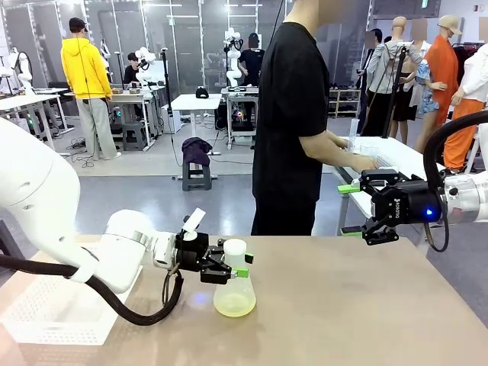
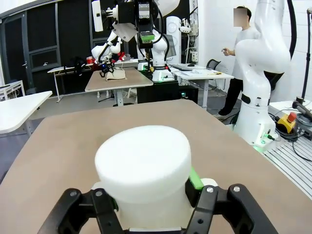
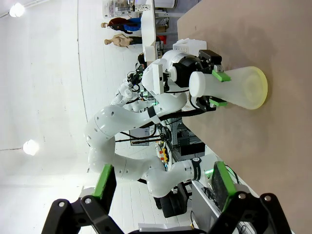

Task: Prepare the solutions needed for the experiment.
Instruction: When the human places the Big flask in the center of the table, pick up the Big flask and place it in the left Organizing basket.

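Front view: one conical flask (image 1: pixel 234 290) stands upright on the brown worktop (image 1: pixel 343 313), left of centre, white cap (image 1: pixel 235 247) on its neck. A shallow layer of the solutions (image 1: pixel 234 306), pale yellow and clear, sits in its base. Left gripper (image 1: pixel 229 271) comes in level from the left, fingers closing around the flask neck just under the cap. Right gripper (image 1: pixel 357 211) hangs in the air above the worktop's far right edge, well apart from the flask, fingers released with nothing between them. One white perforated tray (image 1: pixel 53 309) lies at the near left corner. One person in a black shirt (image 1: pixel 293 114) stands at the far side, turned toward another table. Grey floor; other tables and people farther back.

Left wrist view: one cap (image 2: pixel 143 168) sits close between the two black fingers (image 2: pixel 87 209), green pad touching its side. Bare brown worktop (image 2: pixel 63 146) beyond; dark room with white tables.

Right wrist view (rolled sideways): one flask (image 3: pixel 243 87), yellow at its base, neck between the left gripper's fingers. The two green-padded fingers (image 3: pixel 105 183) of the right gripper stand wide apart.
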